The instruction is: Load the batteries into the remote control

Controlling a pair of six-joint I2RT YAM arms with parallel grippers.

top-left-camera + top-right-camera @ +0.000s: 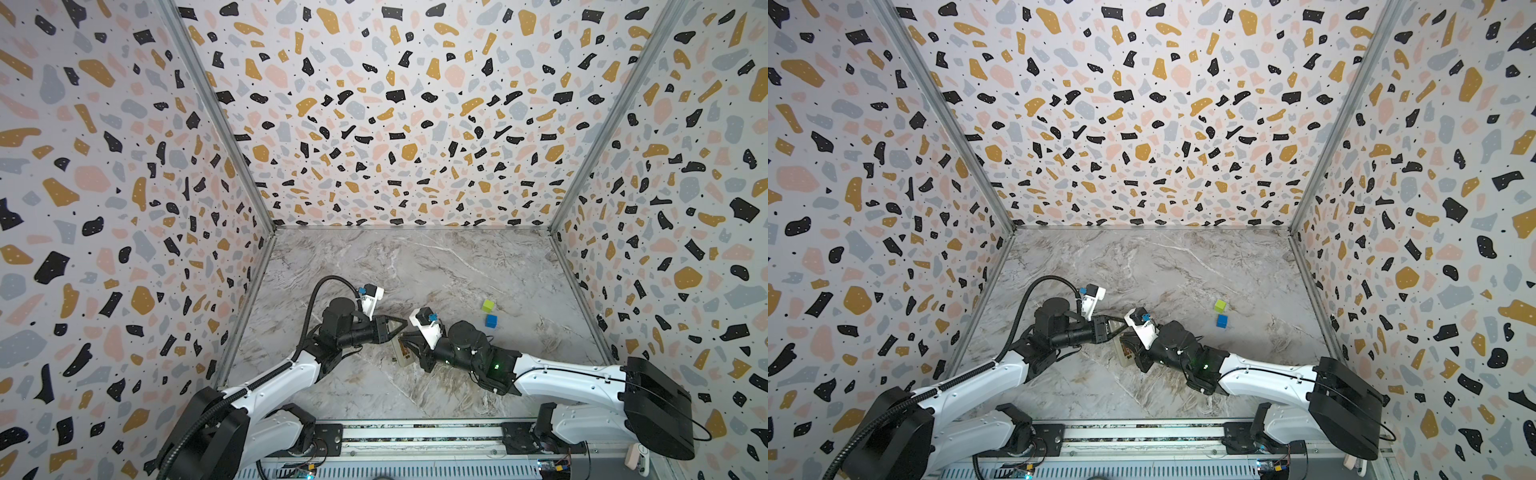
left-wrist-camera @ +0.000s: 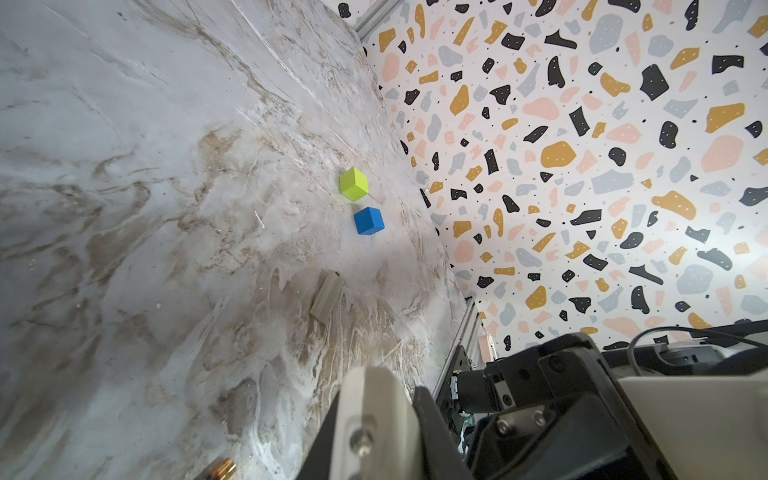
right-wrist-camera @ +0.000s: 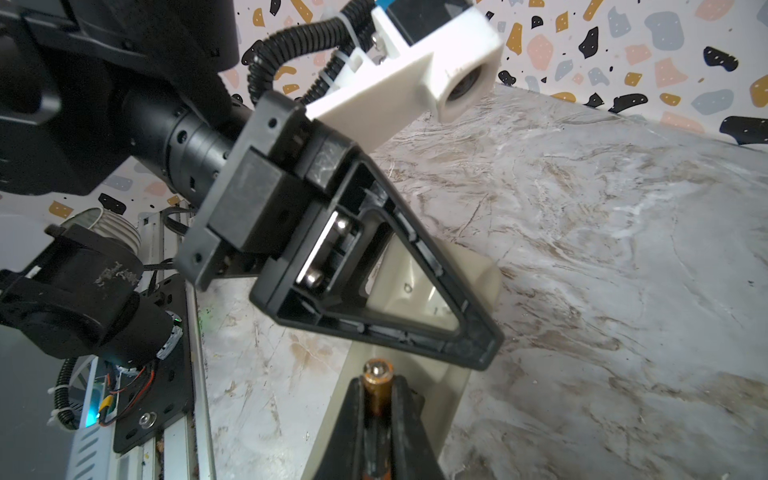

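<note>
One battery (image 3: 377,374), clamped in the right tool (image 3: 377,392), hovers beside the remote control (image 3: 478,270) held in the left tool (image 3: 482,349). Insertion step: align, then seat.

The grey, brown-veined marble-look tabletop (image 2: 124,208) is showing a smooth, faintly scuffed sheen. The slim cream plastic remote control (image 3: 484,274) is looking glossy — the copper-coloured battery (image 3: 377,390) is gleaming at its metal cap. The lime-green cube (image 2: 353,182) and blue cube (image 2: 368,220) are looking matt.
</note>
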